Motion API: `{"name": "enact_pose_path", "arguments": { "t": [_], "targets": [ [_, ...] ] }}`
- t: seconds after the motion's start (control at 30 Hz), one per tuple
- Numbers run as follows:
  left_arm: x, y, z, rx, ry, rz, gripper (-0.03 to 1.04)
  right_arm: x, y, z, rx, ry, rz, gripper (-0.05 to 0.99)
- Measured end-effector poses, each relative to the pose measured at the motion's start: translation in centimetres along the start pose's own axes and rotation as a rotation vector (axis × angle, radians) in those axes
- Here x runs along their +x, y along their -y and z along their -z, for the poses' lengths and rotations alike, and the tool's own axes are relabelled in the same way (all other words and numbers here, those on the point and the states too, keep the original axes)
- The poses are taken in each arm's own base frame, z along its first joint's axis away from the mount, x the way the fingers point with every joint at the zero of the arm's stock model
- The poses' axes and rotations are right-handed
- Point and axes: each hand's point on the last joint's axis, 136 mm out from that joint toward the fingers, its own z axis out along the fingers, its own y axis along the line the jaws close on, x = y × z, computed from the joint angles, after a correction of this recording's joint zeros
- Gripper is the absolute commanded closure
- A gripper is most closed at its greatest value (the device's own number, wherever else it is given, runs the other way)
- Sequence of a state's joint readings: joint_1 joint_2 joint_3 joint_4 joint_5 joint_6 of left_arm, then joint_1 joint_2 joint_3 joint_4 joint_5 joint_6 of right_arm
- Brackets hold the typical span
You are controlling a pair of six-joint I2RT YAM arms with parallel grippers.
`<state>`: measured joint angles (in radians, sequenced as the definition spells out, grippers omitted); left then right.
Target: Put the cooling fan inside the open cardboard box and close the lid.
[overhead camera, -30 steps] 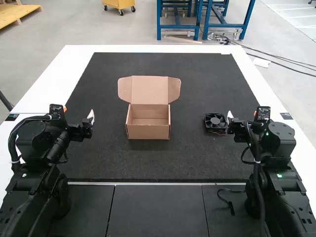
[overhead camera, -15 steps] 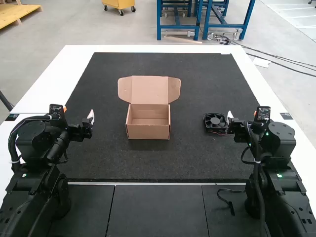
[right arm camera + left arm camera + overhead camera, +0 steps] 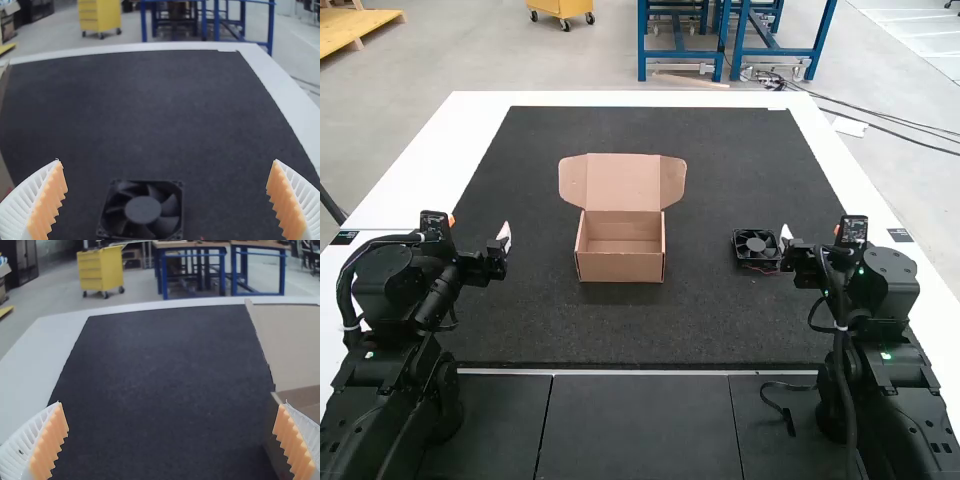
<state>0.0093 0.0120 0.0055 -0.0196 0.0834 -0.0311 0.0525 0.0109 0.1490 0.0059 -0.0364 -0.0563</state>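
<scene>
An open cardboard box (image 3: 620, 245) stands in the middle of the black mat, its lid (image 3: 622, 182) standing up, open, on the far side. A black square cooling fan (image 3: 757, 245) lies flat on the mat to the box's right. My right gripper (image 3: 786, 250) is open just behind the fan; the fan (image 3: 140, 210) lies between its white ribbed fingers (image 3: 42, 205). My left gripper (image 3: 502, 245) is open at the mat's left edge, with nothing in it. The box's side (image 3: 292, 410) sits beside one left finger.
The black mat (image 3: 720, 320) covers most of the white table (image 3: 420, 150). Bare mat lies between the fan and the box, and in front of the box.
</scene>
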Motion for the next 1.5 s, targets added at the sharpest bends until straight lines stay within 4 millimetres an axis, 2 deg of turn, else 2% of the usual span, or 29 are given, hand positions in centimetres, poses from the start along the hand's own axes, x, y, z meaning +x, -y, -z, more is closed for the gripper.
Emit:
{"name": "enact_pose_path", "arguments": {
  "t": [0.13,0.2,0.33,0.47,0.57,0.67,0.73,0.83,0.9,0.97,1.07,1.2,1.33,1.43,1.5],
  "targets": [
    [-0.2,0.0,0.0,0.000,0.006,0.001,0.04,-0.3,0.0,0.0,0.000,0.012,-0.013,0.01],
    [-0.5,0.0,0.0,-0.001,0.019,0.009,0.04,-1.6,0.0,0.1,-0.002,0.066,-0.031,0.01],
    [-3.5,-0.5,0.3,-0.022,0.143,0.017,0.04,-6.1,0.1,0.8,-0.001,0.252,-0.053,0.01],
    [-5.3,-0.9,0.6,-0.044,0.200,0.023,0.04,-6.9,0.3,0.9,0.008,0.276,-0.065,0.01],
    [-8.3,-1.2,1.4,-0.059,0.256,0.023,0.04,-6.4,0.5,0.0,0.023,0.206,-0.071,0.01],
    [-12.6,-1.7,2.0,-0.080,0.308,0.023,0.04,-8.0,0.8,-1.4,0.037,0.117,-0.078,0.01],
    [-14.7,-2.1,1.5,-0.094,0.286,0.026,0.04,-9.9,1.0,-2.4,0.049,0.080,-0.081,0.01],
    [-16.2,-2.7,-0.2,-0.111,0.197,0.030,0.04,-13.0,1.0,-3.1,0.054,0.072,-0.082,0.02],
    [-17.1,-3.1,-1.3,-0.120,0.157,0.033,0.04,-14.3,0.9,-3.2,0.050,0.064,-0.082,0.02],
    [-18.0,-3.3,-2.2,-0.125,0.143,0.033,0.04,-15.0,0.9,-3.3,0.049,0.027,-0.082,0.02],
    [-19.3,-3.5,-3.2,-0.129,0.145,0.026,0.04,-14.0,0.7,-4.1,0.043,-0.134,-0.088,0.03],
    [-19.2,-4.0,-5.0,-0.145,0.040,-0.028,0.04,-12.2,0.0,-5.0,0.018,-0.369,-0.102,0.02],
    [-17.3,-3.8,-7.1,-0.115,-0.122,-0.068,0.04,-11.7,-0.2,-5.6,0.011,-0.500,-0.115,0.02],
    [-15.7,-2.7,-8.3,-0.057,-0.193,-0.080,0.05,-11.4,-0.2,-6.0,0.015,-0.577,-0.121,0.02],
    [-14.4,-1.1,-8.8,0.013,-0.234,-0.084,0.06,-11.3,0.1,-6.6,0.031,-0.608,-0.118,0.02]
  ]
}}
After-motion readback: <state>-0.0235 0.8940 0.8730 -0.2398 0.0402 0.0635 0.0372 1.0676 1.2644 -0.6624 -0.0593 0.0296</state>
